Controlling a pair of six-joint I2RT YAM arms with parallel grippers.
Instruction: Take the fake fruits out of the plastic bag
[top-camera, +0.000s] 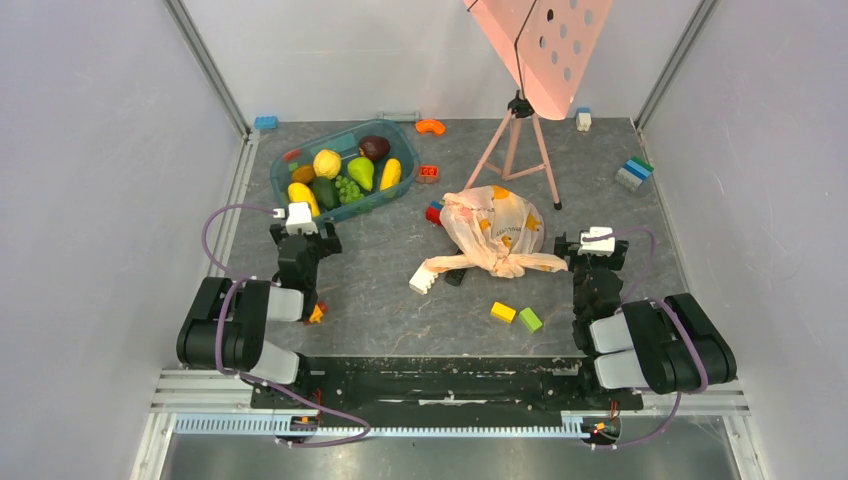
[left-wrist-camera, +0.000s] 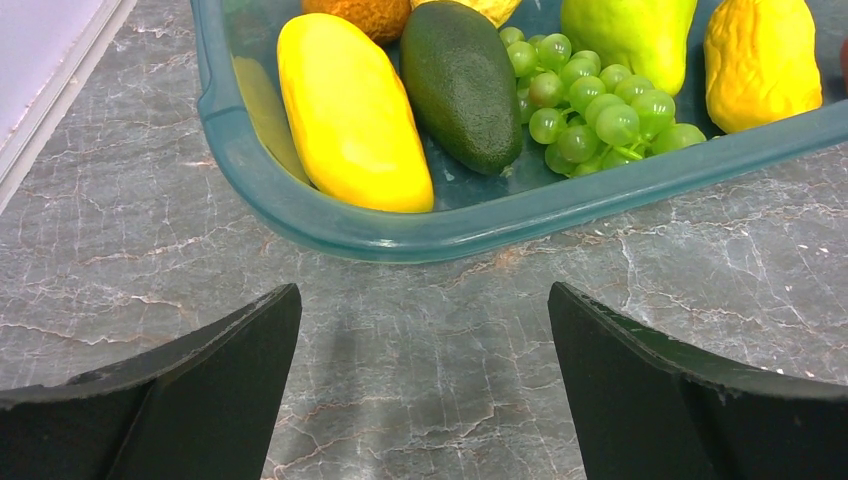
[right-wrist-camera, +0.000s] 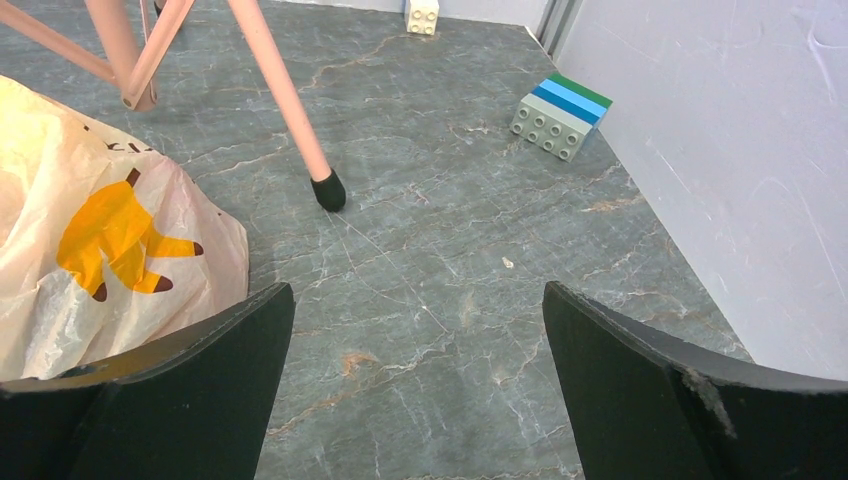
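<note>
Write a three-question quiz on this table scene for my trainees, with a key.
1. True or false: the plastic bag lies on the table, outside the tub.
2. What lies right beside the avocado in the tub? A) green grapes B) a red block C) a spoon
3. Fill in: the left fingers and right fingers are both ____.

Key: 1 true; 2 A; 3 open.

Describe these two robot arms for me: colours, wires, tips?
The left arm and right arm match: chunky black segments, pale grey joint housings, a white block near each wrist, a thin purple cable looping alongside. The left pincer and right pincer each have two matte black wedge-shaped fingers.
</note>
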